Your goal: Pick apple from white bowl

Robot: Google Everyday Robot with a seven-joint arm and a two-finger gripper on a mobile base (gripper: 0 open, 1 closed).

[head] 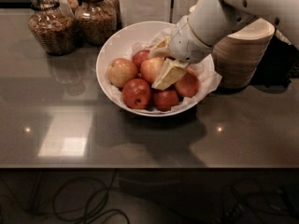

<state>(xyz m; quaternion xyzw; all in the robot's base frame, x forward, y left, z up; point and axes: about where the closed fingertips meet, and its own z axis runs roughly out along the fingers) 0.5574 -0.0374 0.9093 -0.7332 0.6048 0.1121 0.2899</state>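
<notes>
On your left stand the glass jars [51,27]. Mid-counter sits the white bowl [108,55], heaped with apples. The pale centre apple [148,69] lies between the fingers [169,73] of the gripper [155,70], which reaches in from the right. The gripper is already closed, so you needn't close it further. The stacked beige bowls [245,55] crowd the right side.

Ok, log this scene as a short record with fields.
gripper: down inside the white bowl, among the middle apples
white bowl: on the counter, lined with crumpled paper
apples: at least six visible, all in the white bowl
glass jars: four, back left of the white bowl
stacked beige bowls: right of the white bowl, behind the arm
</notes>
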